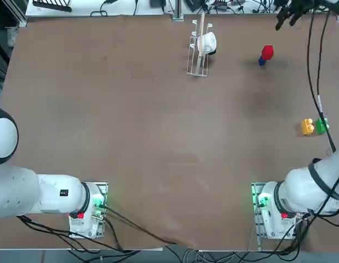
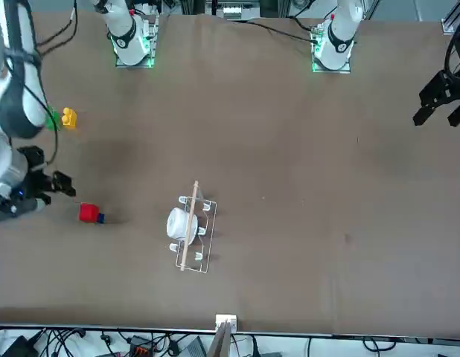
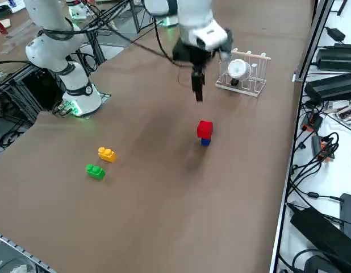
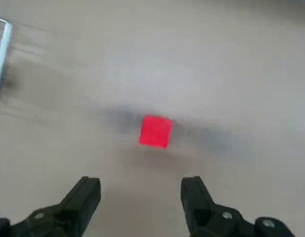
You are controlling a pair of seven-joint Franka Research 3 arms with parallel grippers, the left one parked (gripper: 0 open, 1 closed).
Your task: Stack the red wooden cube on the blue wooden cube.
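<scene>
Right wrist view looks straight down on the red wooden cube (image 4: 155,131), which sits apart from the 2 dark fingers (image 4: 86,196) of the right gripper (image 4: 140,197); those fingers are spread wide and grip nothing. Right side view shows the red wooden cube (image 3: 204,128) resting on top of the blue wooden cube (image 3: 205,141), the 2 forming a small upright stack on the brown table (image 3: 153,187). The right gripper (image 3: 197,91) hangs in the air above the stack, clear of it and toward the wire rack (image 3: 243,74), which holds a white cup (image 3: 238,69). From overhead, the red cube (image 1: 267,52) covers most of the blue cube (image 1: 261,61), well away from the arm bases. A yellow knobbed block (image 3: 106,154) and a green knobbed block (image 3: 95,170) lie just beside each other, well apart from the stack.
</scene>
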